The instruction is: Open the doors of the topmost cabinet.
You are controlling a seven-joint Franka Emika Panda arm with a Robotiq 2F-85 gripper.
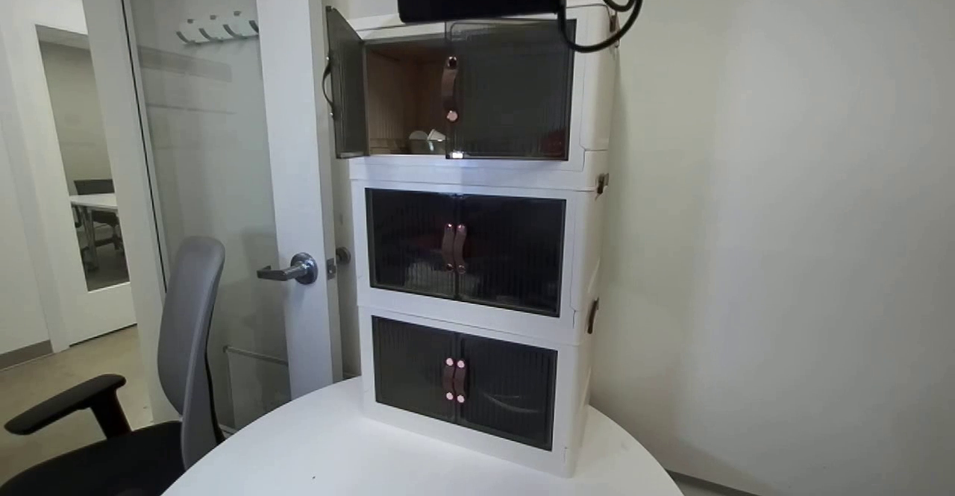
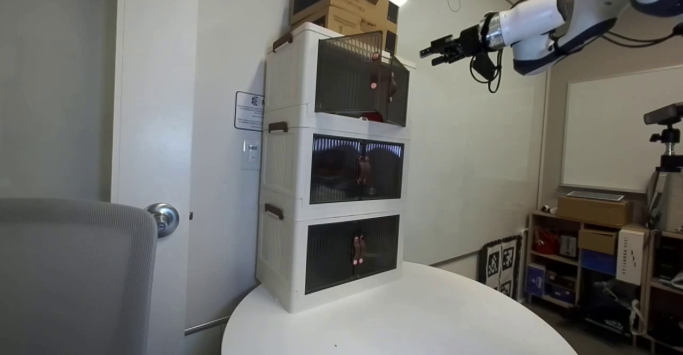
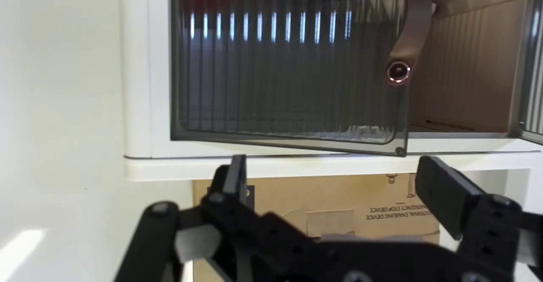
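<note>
The topmost cabinet (image 1: 593, 101) is the white-framed upper unit of the stack, also visible in an exterior view (image 2: 291, 72). Its left door (image 1: 348, 93) is swung wide open; it shows too (image 2: 347, 75) and at the wrist view's right edge (image 3: 535, 70). Its right door (image 1: 511, 89) stands partly open, with a brown strap handle (image 3: 411, 27); it also shows (image 2: 397, 91). My gripper (image 2: 428, 57) is open and empty, in front of the cabinet near its top. In the upside-down wrist view, its spread fingers (image 3: 331, 171) appear beyond the right door's top edge, apparently not touching it.
Cardboard boxes (image 2: 352, 2) stand on top of the stack. The middle unit (image 1: 466, 246) and bottom unit (image 1: 462, 380) have shut doors. The stack stands on a round white table (image 1: 440, 451). A wall (image 1: 746, 183) and a grey chair (image 1: 190, 339) are beside it.
</note>
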